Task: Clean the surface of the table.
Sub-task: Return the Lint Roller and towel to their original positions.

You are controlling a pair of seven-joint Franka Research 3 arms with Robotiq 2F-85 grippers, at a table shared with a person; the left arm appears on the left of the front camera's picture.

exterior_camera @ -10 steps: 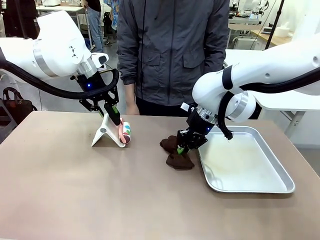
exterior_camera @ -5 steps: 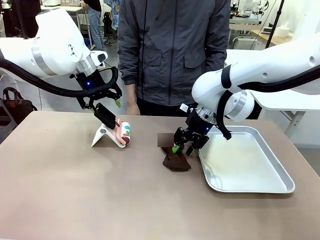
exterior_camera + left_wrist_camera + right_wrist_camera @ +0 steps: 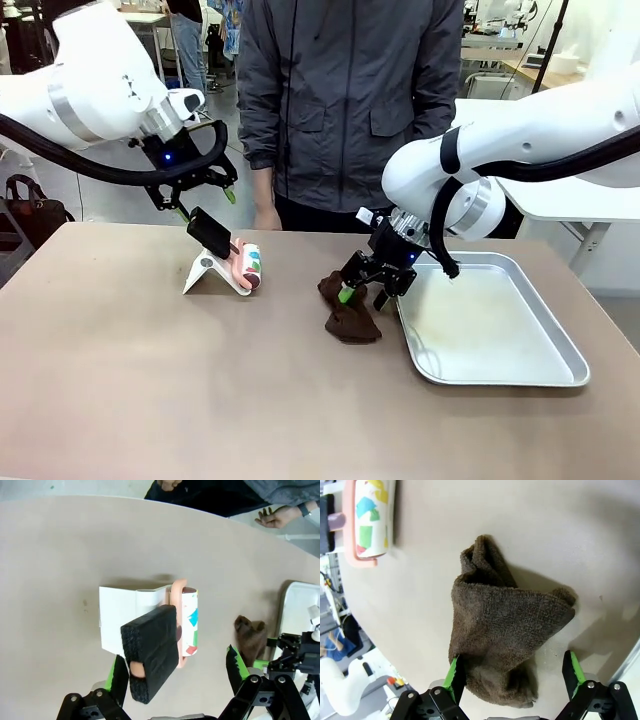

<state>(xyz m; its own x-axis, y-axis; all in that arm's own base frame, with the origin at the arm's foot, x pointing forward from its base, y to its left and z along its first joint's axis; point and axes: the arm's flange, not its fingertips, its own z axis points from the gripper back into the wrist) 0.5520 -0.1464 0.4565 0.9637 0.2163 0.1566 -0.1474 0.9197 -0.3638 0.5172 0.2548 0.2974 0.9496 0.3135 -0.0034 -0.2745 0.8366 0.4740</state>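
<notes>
The brown desk (image 3: 150, 380) spreads beneath both arms. Toward its far edge, left of middle, a lint roller (image 3: 247, 268) leans on a white stand (image 3: 205, 272). The left fingers (image 3: 205, 212) are spread apart above the roller's black handle (image 3: 150, 655), clear of the desk top. Near the middle, beside a silver tray (image 3: 560, 365), a brown cloth (image 3: 505, 630) lies crumpled on the desk. The right fingers (image 3: 512, 677) are released, straddling the cloth just above the surface.
</notes>
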